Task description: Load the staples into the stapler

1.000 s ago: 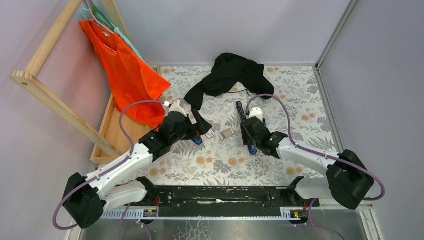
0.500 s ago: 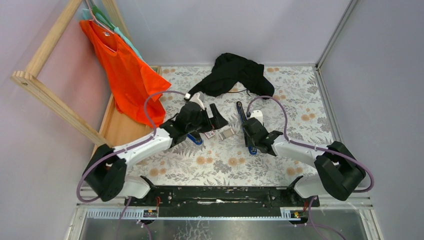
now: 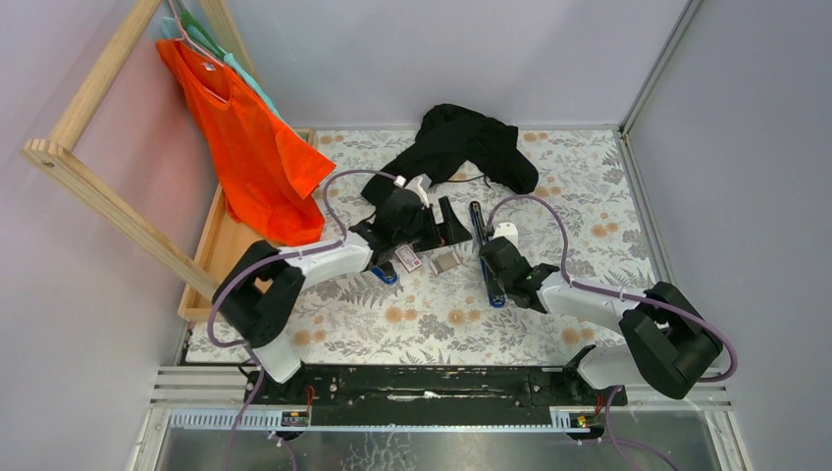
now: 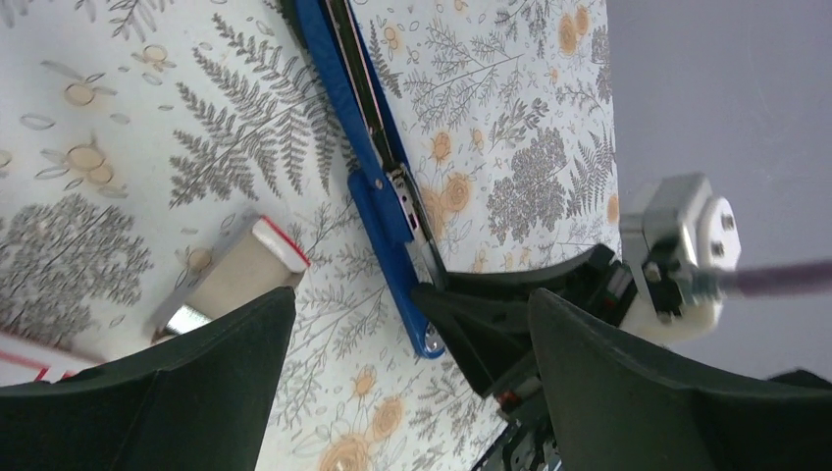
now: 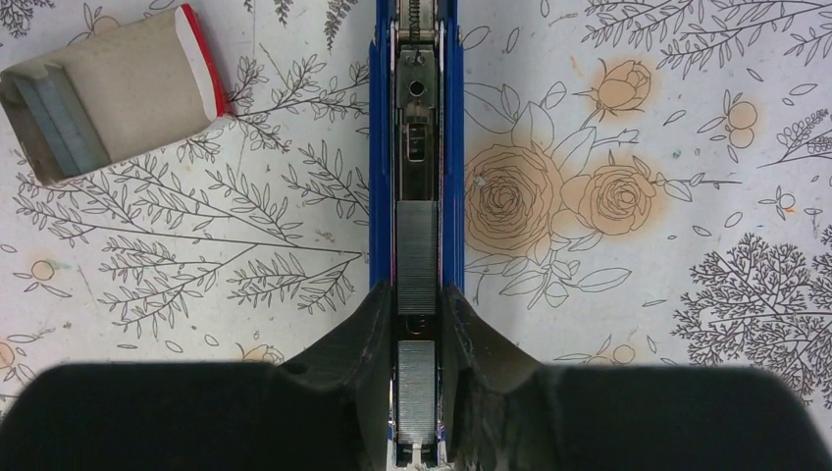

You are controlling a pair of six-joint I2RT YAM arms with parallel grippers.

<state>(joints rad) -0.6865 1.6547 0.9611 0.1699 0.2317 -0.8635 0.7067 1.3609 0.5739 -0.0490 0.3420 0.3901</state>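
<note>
The blue stapler (image 3: 483,250) lies open on the floral cloth, its metal channel facing up. In the right wrist view, grey staple strips (image 5: 417,257) lie in the stapler (image 5: 381,147) channel. My right gripper (image 5: 417,294) is shut on the stapler's sides at its near end. The staples' cardboard tray (image 5: 108,93), with a red edge and grey strips inside, lies left of the stapler (image 4: 378,186). The white-and-red box (image 3: 410,260) lies beside the tray (image 3: 446,262). My left gripper (image 3: 453,228) is open and empty, hovering between the tray (image 4: 245,270) and the stapler.
A black garment (image 3: 456,147) lies at the back of the cloth. An orange shirt (image 3: 245,137) hangs on a wooden rack (image 3: 108,211) at the left. A small blue thing (image 3: 388,277) shows partly under my left arm.
My left arm has reached forward and to the right, from beside the staple box to just left of the stapler. The right gripper has stayed on the stapler.
</note>
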